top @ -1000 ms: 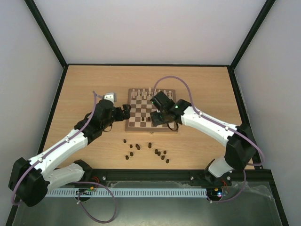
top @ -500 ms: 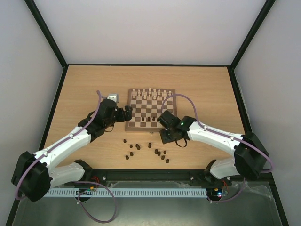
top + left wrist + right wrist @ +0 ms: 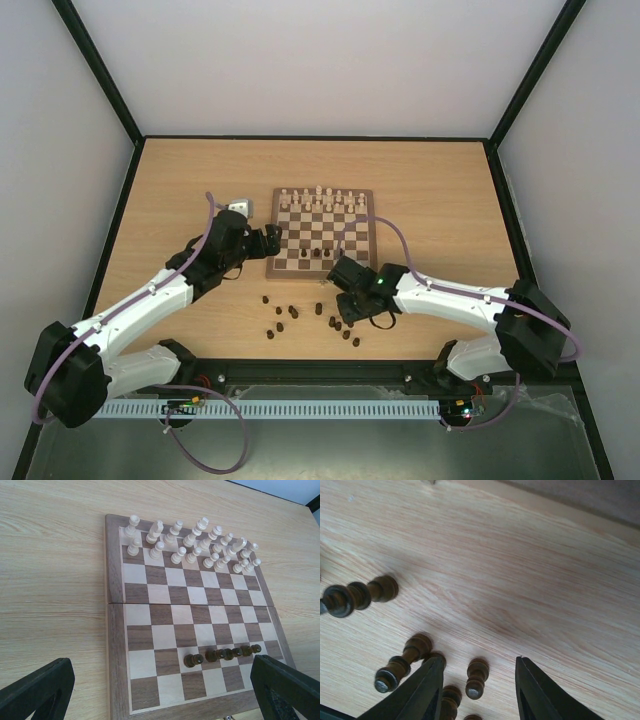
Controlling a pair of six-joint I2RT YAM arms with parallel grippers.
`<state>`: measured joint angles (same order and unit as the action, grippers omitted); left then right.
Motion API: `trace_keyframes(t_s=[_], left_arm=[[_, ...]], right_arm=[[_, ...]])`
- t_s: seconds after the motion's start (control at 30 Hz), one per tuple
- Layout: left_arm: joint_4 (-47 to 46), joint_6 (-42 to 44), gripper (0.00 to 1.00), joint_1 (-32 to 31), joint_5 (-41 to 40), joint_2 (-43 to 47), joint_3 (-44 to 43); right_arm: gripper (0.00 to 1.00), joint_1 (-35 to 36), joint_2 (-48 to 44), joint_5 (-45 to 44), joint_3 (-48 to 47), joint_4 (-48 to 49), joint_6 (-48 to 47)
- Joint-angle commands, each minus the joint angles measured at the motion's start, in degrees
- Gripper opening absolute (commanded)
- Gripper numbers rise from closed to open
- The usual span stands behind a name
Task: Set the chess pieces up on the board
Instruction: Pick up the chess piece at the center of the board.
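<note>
Right pincer [image 3: 479,660], open and empty, has swung back from the board [image 3: 322,228] to hover over loose dark chess pieces [image 3: 476,677] on the worktop [image 3: 430,190]. Another pickup looks next; left pincer [image 3: 160,695] open too.

No text to read
In the top view and in both wrist views, no letter, number, brand or sign can be read. The border of the board [image 3: 114,645] shows only plain wood grain.
</note>
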<state>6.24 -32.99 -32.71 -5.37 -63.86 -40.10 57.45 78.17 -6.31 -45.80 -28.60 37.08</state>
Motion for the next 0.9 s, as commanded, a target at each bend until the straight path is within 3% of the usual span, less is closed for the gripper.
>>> trace_keyframes(t_s=[0.0, 0.87], left_arm=[[-1.32, 0.04, 1.0, 0.33, 0.34, 0.04, 0.13], [-1.83, -0.12, 0.99, 0.36, 0.88, -0.26, 0.33]], right_arm=[[0.4, 1.05, -0.02, -0.27, 2.44, -0.67, 3.08], [0.3, 4.2, 0.27, -0.55, 5.38, -0.45, 6.38]])
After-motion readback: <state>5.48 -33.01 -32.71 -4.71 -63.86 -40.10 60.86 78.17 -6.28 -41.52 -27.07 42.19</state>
